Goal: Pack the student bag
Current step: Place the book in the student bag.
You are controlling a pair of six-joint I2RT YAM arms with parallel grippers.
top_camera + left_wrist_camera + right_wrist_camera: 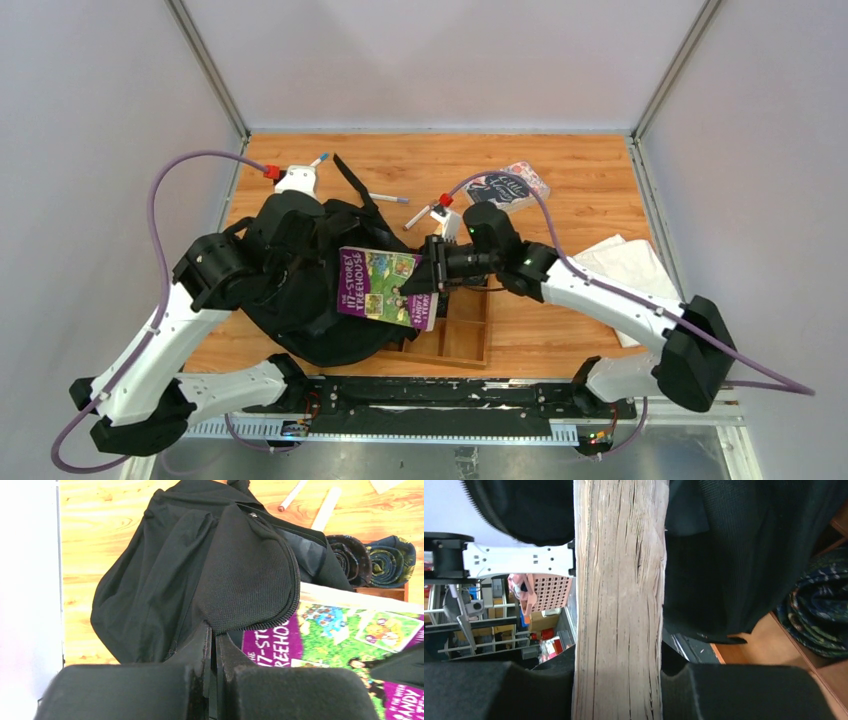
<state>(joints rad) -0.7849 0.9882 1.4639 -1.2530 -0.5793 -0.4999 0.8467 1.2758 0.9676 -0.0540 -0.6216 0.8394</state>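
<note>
A wooden bench [580, 170] seen from above, with two robot arms reaching in from the near edge. The student bag [290, 300], a floppy black backpack, lies left of centre on the bench, its right edge just beside a wooden compartment tray [470, 340]. The left gripper [212, 642] is clenched on a fold of the bag's black fabric, just below a mesh-textured flap with a zip along its rim. The right gripper [435, 268] grasps a purple and green picture book, "The 117-Storey Treehouse" [385, 285], by its right end. The book's worn page edge fills the gap between the fingers in the right wrist view. The book's left part lies over the bag's right side and meets the flap. Two rolls of dark patterned fabric [372, 560] sit in the tray. Farther back lie a marker [388, 198] and a dark rectangular packet [505, 188]. A white sheet [630, 265] lies at the right.
</note>
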